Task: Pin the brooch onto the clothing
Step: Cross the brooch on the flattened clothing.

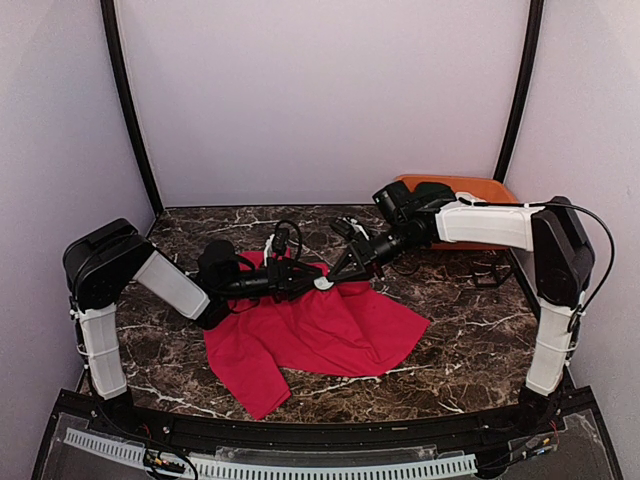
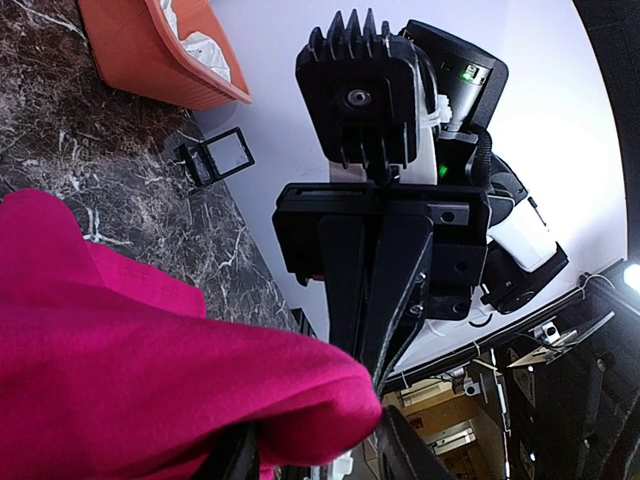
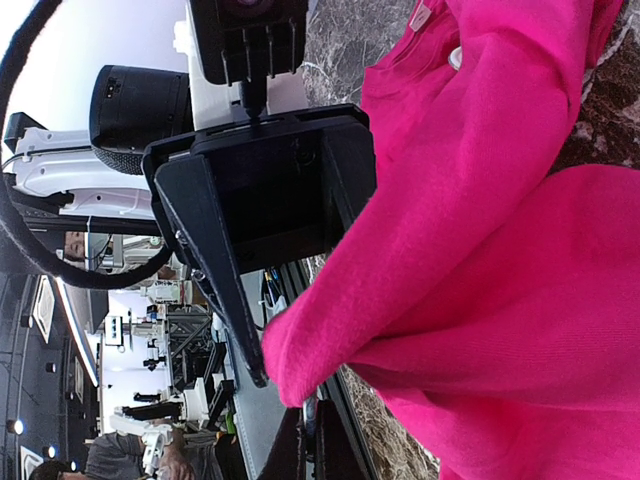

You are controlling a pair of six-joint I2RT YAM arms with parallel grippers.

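Right now my left gripper (image 2: 318,428) is partly closed on a raised fold of the red T-shirt (image 1: 330,335). In the left wrist view the cloth bulges up between my two fingers and hides the gap between them. In the right wrist view the same fold juts out past the long black finger.

The rest of the T-shirt lies spread and rumpled on the dark marble table (image 1: 470,330), roughly in the middle. One sleeve reaches toward the near edge, and the lifted part is at the far side, where my two arms meet.

My right gripper (image 2: 378,366) faces the left one head-on. Its fingers are pressed together with no gap to be seen, and their tips touch the crest of the fold that my left one holds up. Whether anything small is pinched between those right fingers I cannot tell; the tips are dark and sit close against the cloth.

At the far right corner of the table sits an orange basket (image 1: 470,185), and the left wrist view shows a white garment (image 2: 205,50) inside it. A small black case (image 2: 215,155), lying open, rests on the marble between the basket and the T-shirt, well apart from the cloth.
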